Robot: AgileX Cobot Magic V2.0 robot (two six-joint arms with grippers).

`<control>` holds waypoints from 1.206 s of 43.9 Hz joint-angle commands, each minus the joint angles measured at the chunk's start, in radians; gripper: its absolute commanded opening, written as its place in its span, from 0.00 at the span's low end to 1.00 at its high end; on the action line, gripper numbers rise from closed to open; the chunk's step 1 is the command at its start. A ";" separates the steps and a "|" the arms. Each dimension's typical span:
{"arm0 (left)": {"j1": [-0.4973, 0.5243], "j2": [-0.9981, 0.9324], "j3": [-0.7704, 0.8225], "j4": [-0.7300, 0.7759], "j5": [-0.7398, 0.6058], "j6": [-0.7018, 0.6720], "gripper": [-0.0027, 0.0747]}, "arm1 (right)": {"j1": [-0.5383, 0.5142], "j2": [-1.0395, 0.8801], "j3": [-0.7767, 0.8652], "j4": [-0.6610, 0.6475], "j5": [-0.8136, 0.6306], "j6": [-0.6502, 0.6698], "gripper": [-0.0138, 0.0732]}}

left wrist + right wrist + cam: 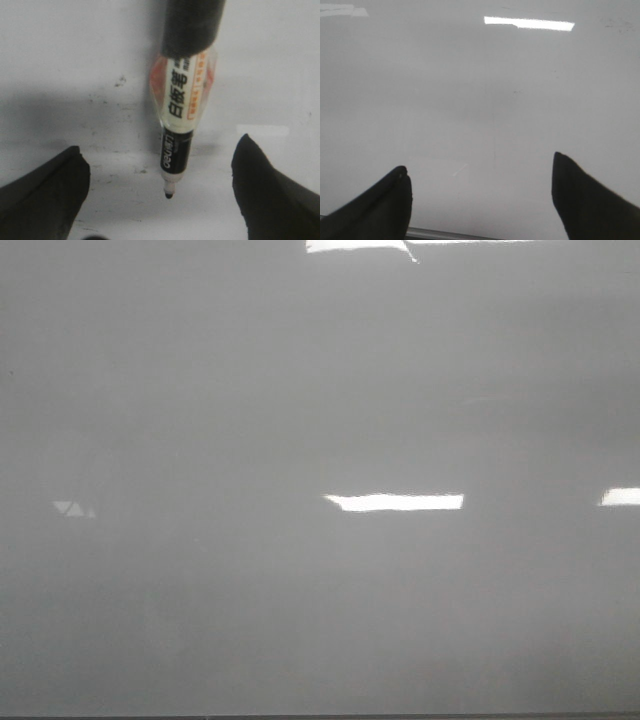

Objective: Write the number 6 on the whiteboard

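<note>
The whiteboard (320,390) fills the front view, plain grey-white with bright light reflections; no number 6 shows on it in any view. Neither gripper shows in the front view. In the left wrist view my left gripper (160,141) is open over the board (75,60). A whiteboard marker (182,95) with a black end and a printed label reaches in between the spread fingers without touching them. Its bare black tip (169,194) points at the board. My right gripper (479,160) is open and empty over bare board (470,90).
Faint dark smudges (120,80) mark the board near the marker. The board's pale frame edge (445,233) runs just under my right fingers. A dark edge (320,717) runs along the bottom of the front view.
</note>
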 commanded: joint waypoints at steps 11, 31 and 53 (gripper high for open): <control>-0.006 0.023 -0.035 -0.011 -0.145 0.002 0.54 | 0.000 0.011 -0.027 -0.003 -0.071 -0.011 0.84; -0.051 0.042 -0.035 0.008 -0.188 0.014 0.18 | 0.000 0.011 -0.027 -0.003 -0.075 -0.011 0.84; -0.084 -0.150 -0.124 0.020 0.293 0.181 0.01 | 0.000 0.046 -0.072 0.066 -0.046 -0.009 0.84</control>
